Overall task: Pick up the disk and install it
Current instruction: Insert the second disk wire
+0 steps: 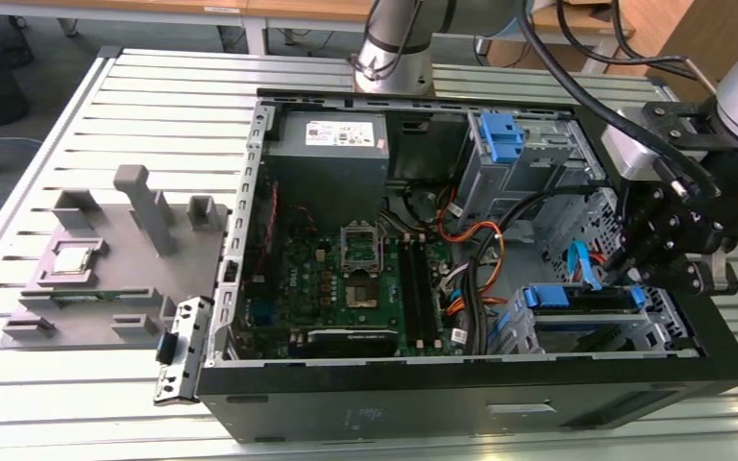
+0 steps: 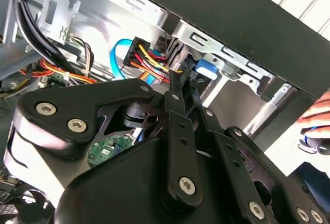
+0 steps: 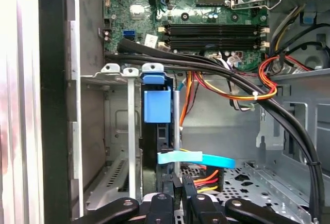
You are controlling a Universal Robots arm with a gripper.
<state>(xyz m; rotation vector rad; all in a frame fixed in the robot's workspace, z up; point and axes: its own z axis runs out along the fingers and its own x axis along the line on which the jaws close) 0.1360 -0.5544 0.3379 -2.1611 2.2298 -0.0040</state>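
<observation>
One gripper sits at mid-right of the exterior view, fingers pressed together near the cable plugs. Disk, blue frame, is slotted into the case's lower-right drive bay.

The surface is ribbed, pale brushed metal. The case looks matt black outside, bare dull steel within. The disk carrier is smooth blue plastic. The tool is matt black metal with bright screw heads. Cables are glossy plastic-sheathed.
</observation>
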